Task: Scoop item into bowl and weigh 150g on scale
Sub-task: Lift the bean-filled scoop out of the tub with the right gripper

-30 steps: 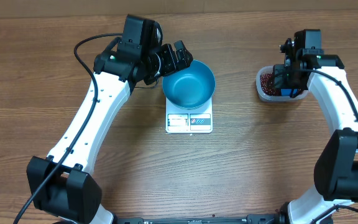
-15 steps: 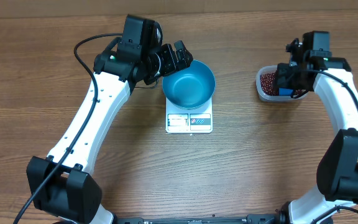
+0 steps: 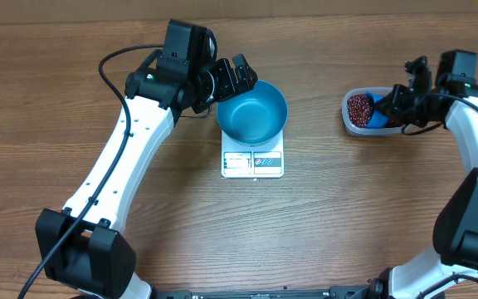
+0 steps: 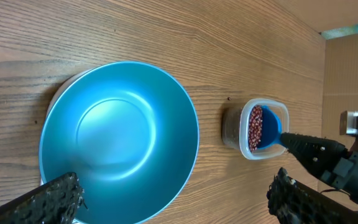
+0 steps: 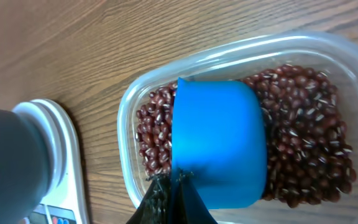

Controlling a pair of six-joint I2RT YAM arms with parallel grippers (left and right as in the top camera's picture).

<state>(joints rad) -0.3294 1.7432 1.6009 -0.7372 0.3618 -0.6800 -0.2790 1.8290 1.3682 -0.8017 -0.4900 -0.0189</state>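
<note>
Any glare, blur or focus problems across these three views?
Overhead: even light, soft shadows beside the arms, mild sheen inside the bowl.
Left wrist: broad soft highlight on the bowl's floor, not blown out; the left gripper shows only as dark, soft-edged fingers in the bottom corners.
Right wrist: beans and scoop sharp; the bowl and scale at the left edge are out of focus.

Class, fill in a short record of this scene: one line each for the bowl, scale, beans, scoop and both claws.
Bowl: round deep blue bowl, empty, sitting on the scale
Scale: small flat white square digital scale, display unreadable
Beans: small dark red-brown beans in a clear rectangular plastic tub
Scoop: small blue handled scoop, in the tub among the beans
Left claw: open, beside the bowl's rim, holding nothing
Right claw: shut on the scoop's handle
</note>
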